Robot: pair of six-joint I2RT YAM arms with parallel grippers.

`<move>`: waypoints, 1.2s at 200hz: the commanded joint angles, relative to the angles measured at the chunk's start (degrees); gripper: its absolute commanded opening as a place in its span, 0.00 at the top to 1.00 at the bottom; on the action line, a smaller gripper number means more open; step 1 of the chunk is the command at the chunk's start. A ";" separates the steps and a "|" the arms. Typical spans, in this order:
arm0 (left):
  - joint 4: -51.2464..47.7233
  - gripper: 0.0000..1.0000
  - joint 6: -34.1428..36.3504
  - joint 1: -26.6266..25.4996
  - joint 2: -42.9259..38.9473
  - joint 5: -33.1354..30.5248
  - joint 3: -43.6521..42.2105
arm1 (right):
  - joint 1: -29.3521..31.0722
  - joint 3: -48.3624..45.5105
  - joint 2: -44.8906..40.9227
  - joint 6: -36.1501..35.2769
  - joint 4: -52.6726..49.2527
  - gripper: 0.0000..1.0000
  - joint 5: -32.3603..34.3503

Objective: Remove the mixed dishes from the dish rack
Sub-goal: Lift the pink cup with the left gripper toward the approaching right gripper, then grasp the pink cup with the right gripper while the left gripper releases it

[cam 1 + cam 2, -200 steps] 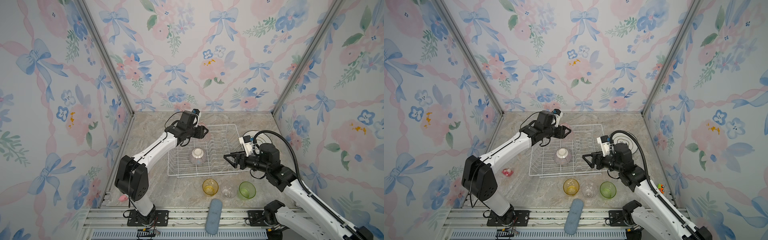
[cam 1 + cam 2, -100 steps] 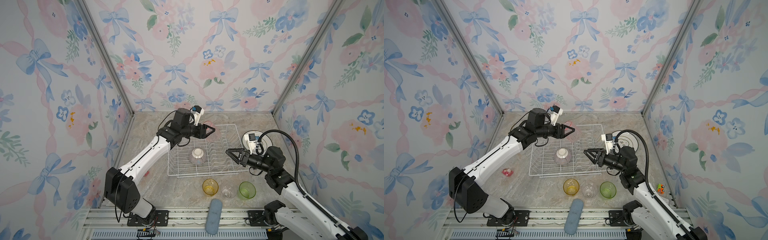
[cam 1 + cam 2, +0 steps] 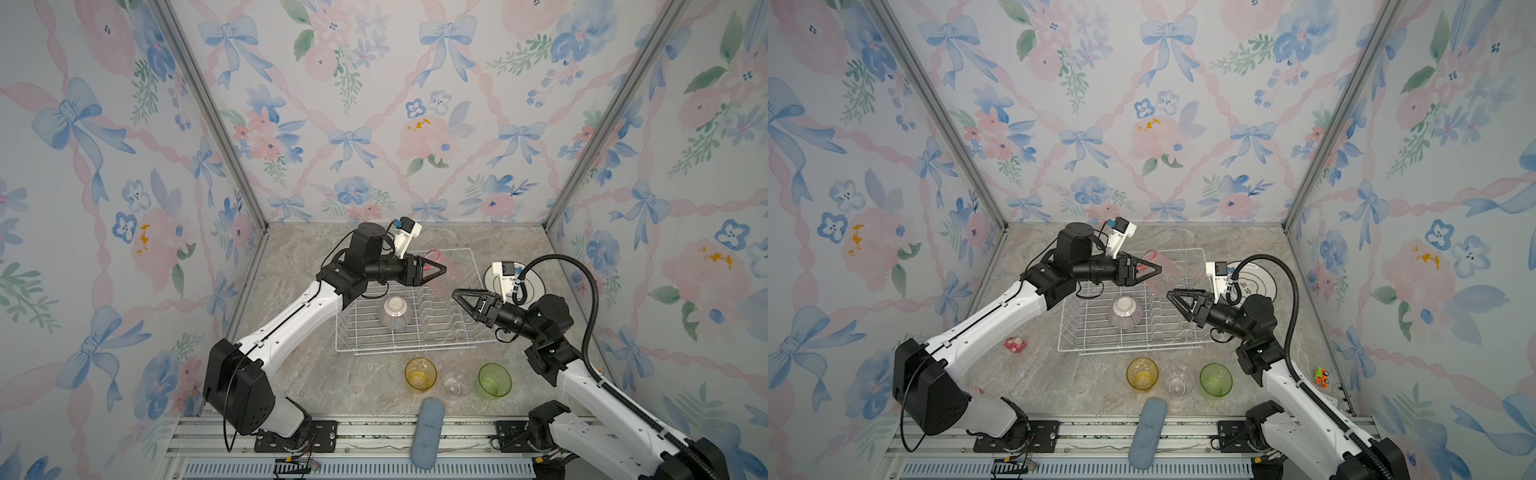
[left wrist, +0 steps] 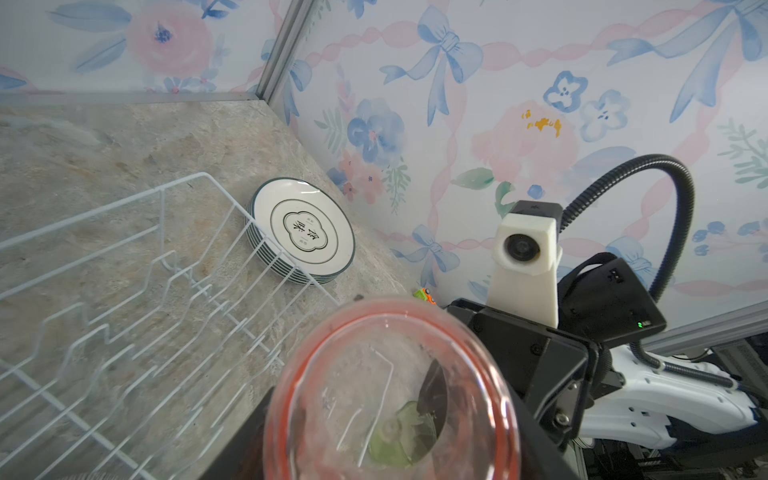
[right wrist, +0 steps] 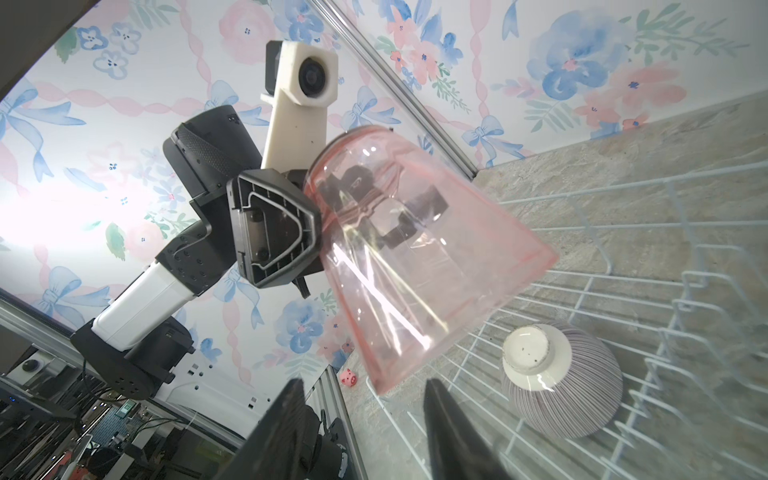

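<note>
Left gripper [image 3: 442,270] gripping, right gripper [image 3: 457,294] parted

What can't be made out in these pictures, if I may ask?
The plate stack: in both top views the right wrist camera covers part; count unclear.
The pink tumbler: the left wrist view's lower edge cuts it off.
The left gripper: in the right wrist view its far jaw shows only through the tumbler's wall.
The pink toy: too small in a top view to identify.
</note>
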 commanded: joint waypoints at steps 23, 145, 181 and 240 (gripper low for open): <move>11.07 0.55 -5.44 -1.24 -2.45 4.77 -3.86 | -0.51 -0.32 0.41 3.41 9.40 0.52 -0.58; 20.51 0.54 -10.18 -3.56 -1.16 5.75 -7.26 | -0.20 0.00 7.40 14.04 29.22 0.88 -2.89; 20.57 0.47 -10.02 -3.58 -1.75 5.30 -7.81 | -0.14 1.23 6.60 11.91 24.42 0.95 -3.23; 19.17 0.26 -10.13 -1.70 -2.62 1.43 -8.79 | -0.08 4.79 0.16 1.18 1.48 1.00 -3.35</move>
